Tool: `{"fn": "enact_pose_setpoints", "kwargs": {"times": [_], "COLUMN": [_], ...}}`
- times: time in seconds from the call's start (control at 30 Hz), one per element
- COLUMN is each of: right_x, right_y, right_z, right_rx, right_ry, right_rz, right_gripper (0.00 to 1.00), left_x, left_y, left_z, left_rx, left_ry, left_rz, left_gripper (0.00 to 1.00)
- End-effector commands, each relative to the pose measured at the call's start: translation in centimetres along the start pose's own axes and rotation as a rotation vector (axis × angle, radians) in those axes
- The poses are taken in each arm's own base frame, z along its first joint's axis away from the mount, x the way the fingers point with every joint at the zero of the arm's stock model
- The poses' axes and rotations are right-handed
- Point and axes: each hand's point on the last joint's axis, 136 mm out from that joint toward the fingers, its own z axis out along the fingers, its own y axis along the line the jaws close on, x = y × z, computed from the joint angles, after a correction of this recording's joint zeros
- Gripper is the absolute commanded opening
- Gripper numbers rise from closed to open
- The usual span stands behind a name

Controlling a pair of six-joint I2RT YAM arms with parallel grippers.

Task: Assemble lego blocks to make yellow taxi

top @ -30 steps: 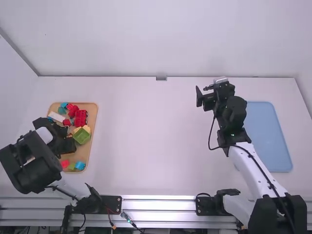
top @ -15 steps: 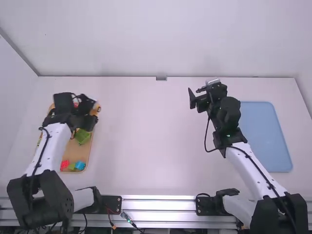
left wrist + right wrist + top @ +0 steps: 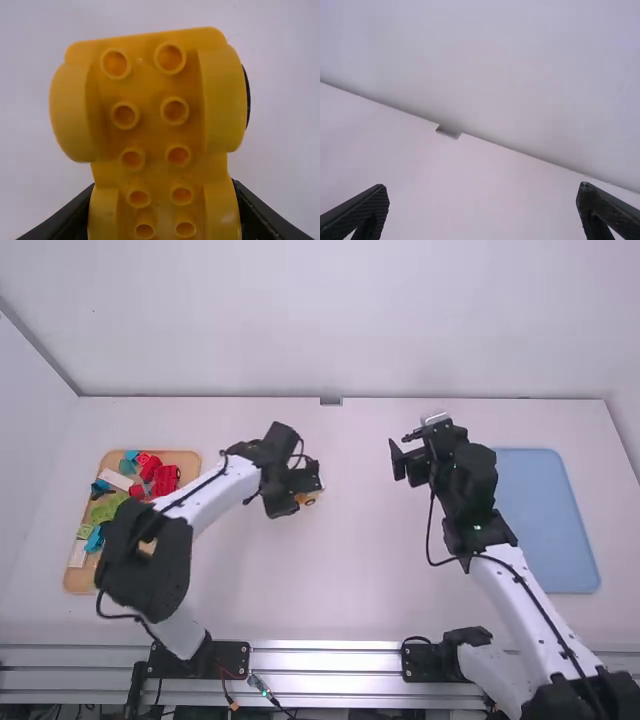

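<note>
Nearest, in front of the tan rectangular tray [image 3: 80,582], one silvery metal rail [image 3: 325,661] runs along the near side of the smooth white tabletop [image 3: 330,580]. The white-and-black left arm [image 3: 205,502] crosses over the tray, hiding part of its load.

Inside the tray, toward its near end, are one white block [image 3: 77,554], one blue block [image 3: 95,539] and light-green blocks [image 3: 106,508]. Toward its far end I count at least three red plastic pieces [image 3: 165,481], a long white block [image 3: 116,480], a teal block [image 3: 127,467] and a bright-blue block [image 3: 131,455].

Well to the right of the tray, beyond the right arm [image 3: 525,600], lies one flat blue tray [image 3: 550,520], making two trays.

Right of the tan tray, over the middle of the tabletop, the left gripper [image 3: 308,490] grasps the yellow plastic wheeled base [image 3: 155,100], its fingers on either side. Ten round hollow studs and four curved wheel arches show, with one dark wheel rim at a side; whether the base touches the tabletop I can't tell.

Farther right of the tan tray and a little farther off, the right gripper [image 3: 397,443] has its fingers spread, with nothing between them.

Beyond the tan tray, one small grey fitting [image 3: 330,400] sits at the tabletop's far edge, against a plain white wall [image 3: 330,315].
</note>
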Motion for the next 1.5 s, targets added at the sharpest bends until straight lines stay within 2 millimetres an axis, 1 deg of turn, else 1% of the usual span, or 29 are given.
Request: {"fn": "enact_pose_setpoints", "kwargs": {"times": [0.0, 0.13, 0.2, 0.27, 0.33, 0.4, 0.53, 0.57, 0.6, 0.63, 0.67, 0.7, 0.73, 0.8, 0.9, 0.97, 1.0, 1.03, 1.07, 1.17, 1.2, 1.23, 1.27, 1.3, 1.33, 1.37, 1.4, 1.43, 1.47], "right_x": [-2.3, -1.9, -1.9, -2.0, -2.0, -1.9, -1.7, -1.6, -1.6, -1.5, -1.6, -1.6, -1.6, -1.6, -2.0, -2.3, -2.5, -2.5, -2.6, -2.6, -2.5, -2.5, -2.5, -2.5, -2.5, -2.6, -2.6, -2.7, -2.8], "right_y": [-1.3, -2.4, -2.8, -3.1, -3.2, -3.2, -3.3, -3.2, -2.9, -2.7, -2.7, -2.7, -2.5, -2.4, -2.1, -2.0, -2.1, -2.2, -2.4, -2.5, -2.6, -2.6, -2.6, -2.6, -2.6, -2.6, -2.7, -2.7, -2.7], "right_z": [-1.8, -2.9, -3.2, -3.3, -3.2, -3.0, -2.4, -2.1, -1.9, -1.7, -1.6, -1.5, -1.3, -1.1, -0.9, -0.9, -0.9, -0.9, -0.9, -0.9, -1.0, -1.0, -1.0, -0.9, -1.0, -1.0, -1.0, -1.0, -1.0], "right_rx": [0.039, 0.07, 0.082, 0.09, 0.09, 0.09, 0.089, 0.082, 0.069, 0.061, 0.061, 0.06, 0.055, 0.052, 0.046, 0.043, 0.046, 0.048, 0.053, 0.057, 0.059, 0.06, 0.06, 0.059, 0.06, 0.06, 0.061, 0.062, 0.063], "right_ry": [-0.047, -0.026, -0.027, -0.03, -0.029, -0.029, -0.027, -0.027, -0.028, -0.028, -0.029, -0.031, -0.032, -0.037, -0.052, -0.066, -0.072, -0.073, -0.077, -0.077, -0.076, -0.073, -0.073, -0.073, -0.074, -0.077, -0.078, -0.083, -0.088], "right_rz": [-0.012, -0.001, 0.001, 0.003, 0.003, 0.004, 0.003, 0.003, 0.002, 0.002, 0.001, 0.0, -0.002, -0.003, -0.008, -0.011, -0.012, -0.012, -0.011, -0.01, -0.009, -0.009, -0.009, -0.009, -0.01, -0.01, -0.01, -0.012, -0.016], "right_gripper": [0.99, 0.99, 0.99, 0.99, 0.99, 0.99, 0.99, 0.99, 0.99, 0.99, 0.99, 0.99, 0.99, 0.99, 0.99, 0.99, 0.99, 0.99, 0.99, 0.99, 0.99, 0.99, 0.99, 0.99, 0.99, 0.99, 0.99, 0.99, 0.99], "left_x": [-1.5, -2.8, -3.6, -4.4, -4.7, -4.7, -4.1, -3.8, -3.7, -3.7, -3.6, -3.7, -3.9, -4.2, -5.0, -5.0, -4.7, -4.7, -4.2, -2.8, -1.8, -0.3, 0.6, 2.0, 4.3, 5.9, 6.6, 9.8, 11.9], "left_y": [-1.2, -3.0, -3.9, -4.9, -5.4, -6.1, -6.4, -6.7, -6.7, -6.7, -6.6, -6.5, -6.3, -6.1, -5.6, -5.0, -4.5, -4.4, -3.7, -1.4, 0.2, 2.4, 3.5, 4.8, 6.8, 8.2, 8.7, 11.2, 12.4], "left_z": [2.1, 4.1, 4.7, 5.2, 5.6, 6.2, 7.0, 7.2, 7.3, 7.3, 7.3, 7.3, 7.1, 7.0, 5.7, 3.6, 2.2, 1.8, 0.1, -2.6, -3.6, -4.6, -5.0, -5.4, -5.9, -6.1, -6.2, -6.9, -7.3], "left_rx": [0.032, 0.057, 0.06, 0.061, 0.051, 0.053, 0.049, 0.051, 0.05, 0.052, 0.052, 0.05, 0.044, 0.04, 0.036, 0.064, 0.081, 0.085, 0.1, 0.075, 0.039, -0.012, -0.036, -0.063, -0.114, -0.151, -0.167, -0.253, -0.298], "left_ry": [0.051, 0.086, 0.081, 0.066, 0.057, 0.05, 0.048, 0.053, 0.056, 0.055, 0.055, 0.053, 0.05, 0.042, 0.032, 0.006, -0.017, -0.024, -0.059, -0.109, -0.119, -0.127, -0.127, -0.123, -0.104, -0.095, -0.092, -0.082, -0.076], "left_rz": [0.164, 0.253, 0.276, 0.3, 0.304, 0.315, 0.311, 0.315, 0.315, 0.311, 0.31, 0.308, 0.309, 0.302, 0.302, 0.309, 0.305, 0.302, 0.282, 0.172, 0.074, -0.067, -0.134, -0.216, -0.345, -0.447, -0.492, -0.716, -0.84], "left_gripper": [0.02, 0.02, 0.03, 0.1, 0.13, 0.13, 0.15, 0.19, 0.27, 0.55, 0.63, 0.92, 0.99, 0.99, 0.99, 0.99, 0.99, 0.99, 0.99, 0.99, 0.99, 0.99, 0.99, 0.99, 0.99, 0.99, 0.99, 0.99, 0.99]}}
